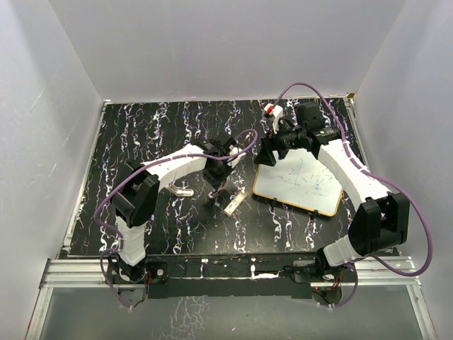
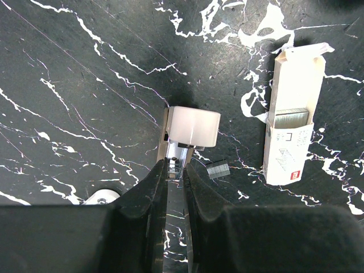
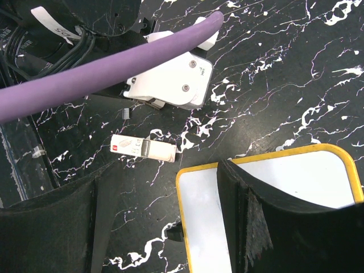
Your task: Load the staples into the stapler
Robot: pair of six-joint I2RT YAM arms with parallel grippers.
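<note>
I'm seeing the left claw (image 2: 175,168) clenched against the small white-capped metal stapler (image 2: 192,132) mid black marbled tabletop (image 2: 68,85). The opened cream cardboard staples box (image 2: 291,122) is lying just beside it, with room all round. And the right claw (image 3: 166,187) is hanging released over a corner of the yellow-rimmed whiteboard (image 3: 301,185).

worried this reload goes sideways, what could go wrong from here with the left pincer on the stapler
1. The left pincer pinches only the narrow metal end of the stapler, so the stapler could twist or slip out.
2. A short loose staple strip lies right beside the pincer. A sideways move may knock it away.
3. The staple box lies open with staples showing at its mouth, so a bump could spill them.
</note>
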